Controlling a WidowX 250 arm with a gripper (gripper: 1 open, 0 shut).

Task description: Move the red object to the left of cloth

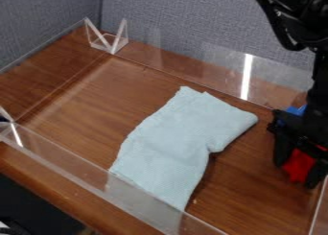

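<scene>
The pale blue cloth point(183, 143) lies rumpled on the wooden table, slightly right of centre. At the right edge of the view my black gripper point(300, 160) points straight down, low over the table. Its fingers are shut on the red object point(302, 168), of which only a bright red piece shows between and below the fingers. The gripper stands just right of the cloth, apart from it. A bit of a blue block point(294, 111) peeks out behind the gripper.
Clear plastic walls point(244, 76) fence the wooden table point(90, 95) on all sides, with a low front wall point(77, 167). A clear plastic brace point(105, 35) sits in the far left corner. The arm's black body point(294, 18) hangs at the upper right.
</scene>
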